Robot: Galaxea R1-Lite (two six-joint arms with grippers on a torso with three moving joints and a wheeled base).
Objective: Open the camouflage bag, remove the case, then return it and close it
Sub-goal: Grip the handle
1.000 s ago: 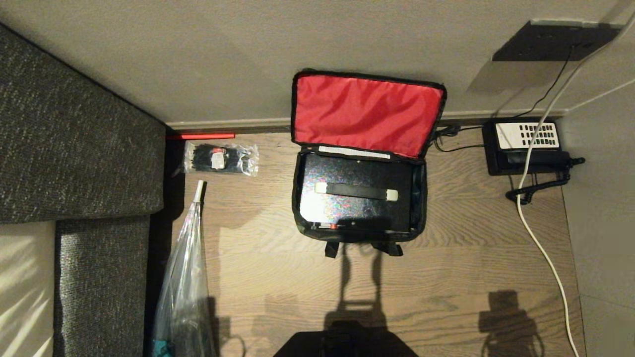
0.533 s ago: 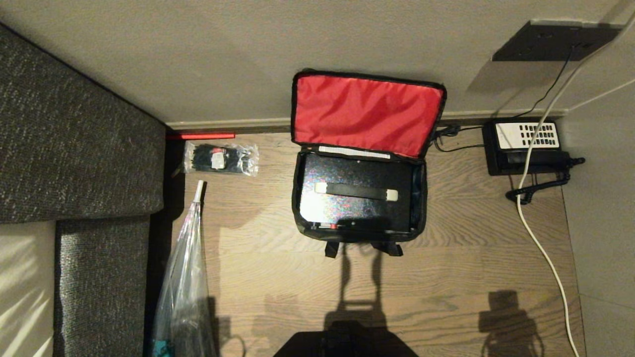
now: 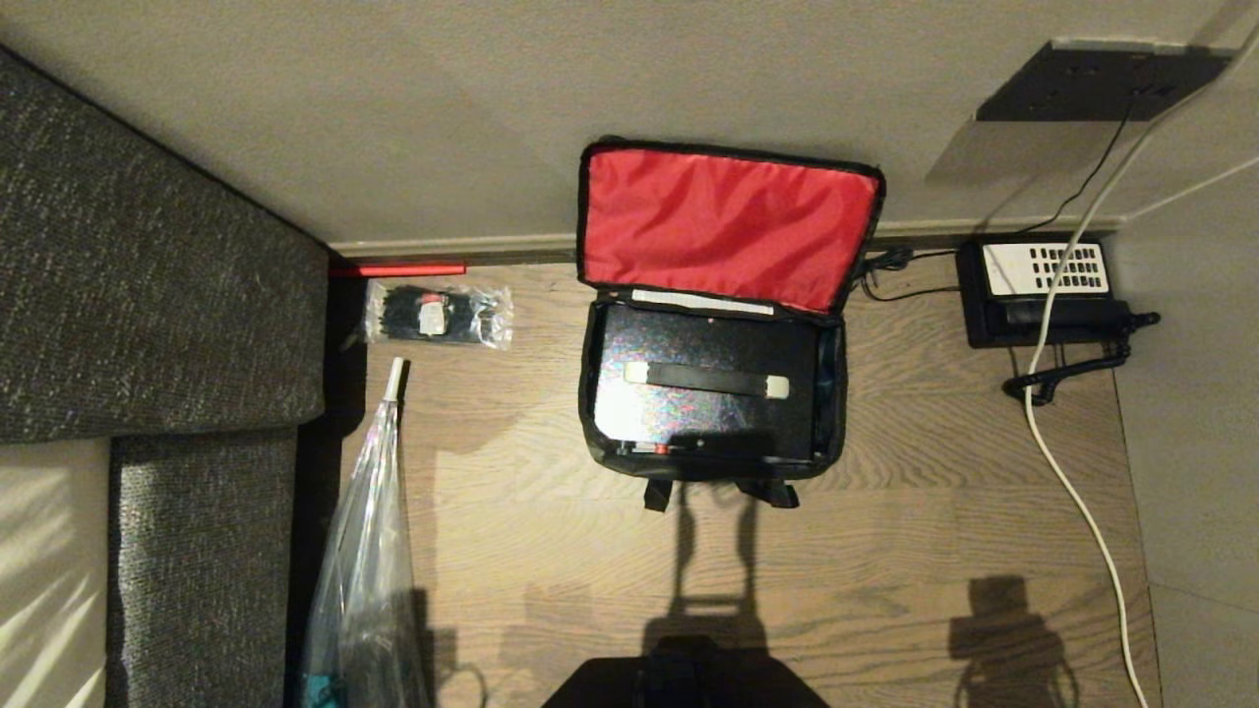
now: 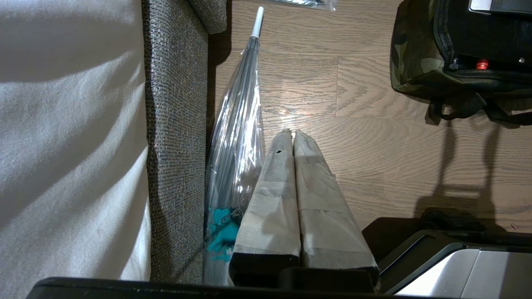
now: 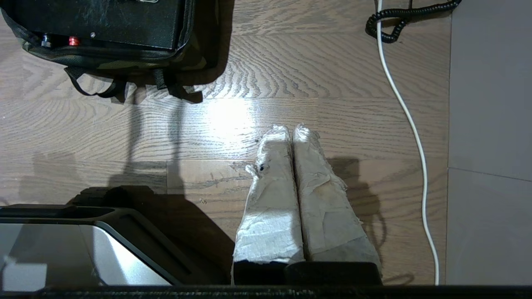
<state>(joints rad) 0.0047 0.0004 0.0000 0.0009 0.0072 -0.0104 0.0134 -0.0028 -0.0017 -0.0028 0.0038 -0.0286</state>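
The camouflage bag stands open on the wooden floor by the wall, its red-lined lid leaning back against the wall. The flat black case lies inside it, filling the bag, with a small red catch on its near edge. The bag's camouflage corner also shows in the left wrist view. My left gripper hangs shut and empty over bare floor, left of the bag. My right gripper hangs shut and empty over floor to the bag's right. Neither arm appears in the head view.
A grey sofa fills the left side. A clear folded umbrella lies along it, and a packet of black ties sits near the wall. A black telephone with a coiled cord and a white cable are on the right.
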